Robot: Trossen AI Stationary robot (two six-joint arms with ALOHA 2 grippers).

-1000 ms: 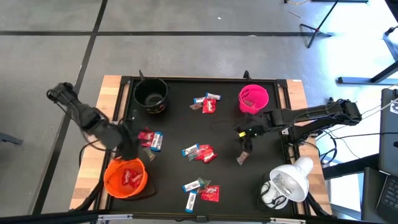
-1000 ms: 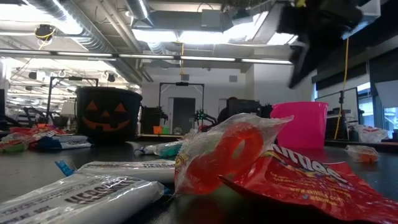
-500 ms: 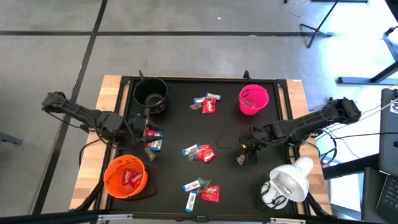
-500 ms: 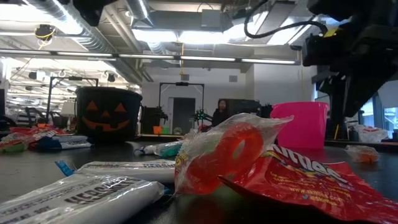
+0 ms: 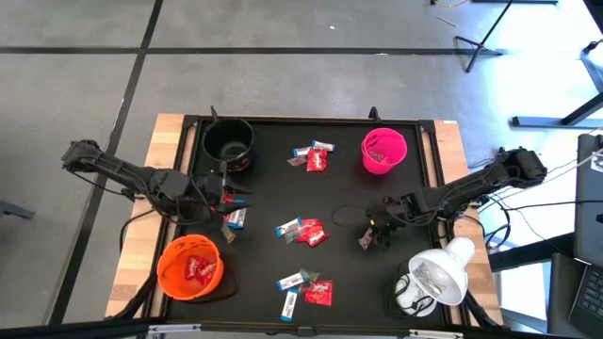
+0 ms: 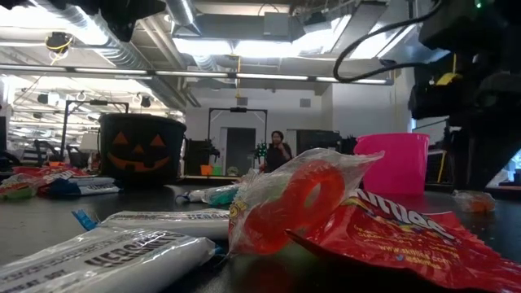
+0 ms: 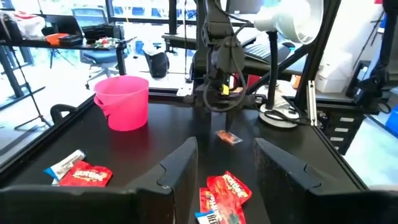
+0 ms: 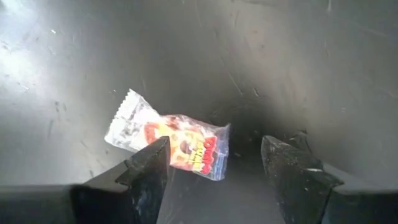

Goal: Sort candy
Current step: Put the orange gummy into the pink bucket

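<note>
The candy lies scattered over the black table top [image 5: 339, 188]: a lone clear-and-red sweet [image 8: 169, 142] near the right side, a red and blue-and-white cluster [image 5: 302, 231] in the middle, another [image 5: 314, 156] between the black bowl [image 5: 229, 144] and the pink bowl [image 5: 383, 151], more at the near edge, and a pair [image 5: 233, 209] by the left arm. Some red pieces already sit in the orange bowl [image 5: 190, 269].

The step in hand looks like a pickup on the right side only. The right gripper [image 8: 214, 171] hangs just above the lone sweet, fingers apart and the left one over it — next it likely needs to sink and close squarely. The left gripper [image 7: 224, 171], also spread and empty, is held level above the table — it seems to be just waiting.
</note>
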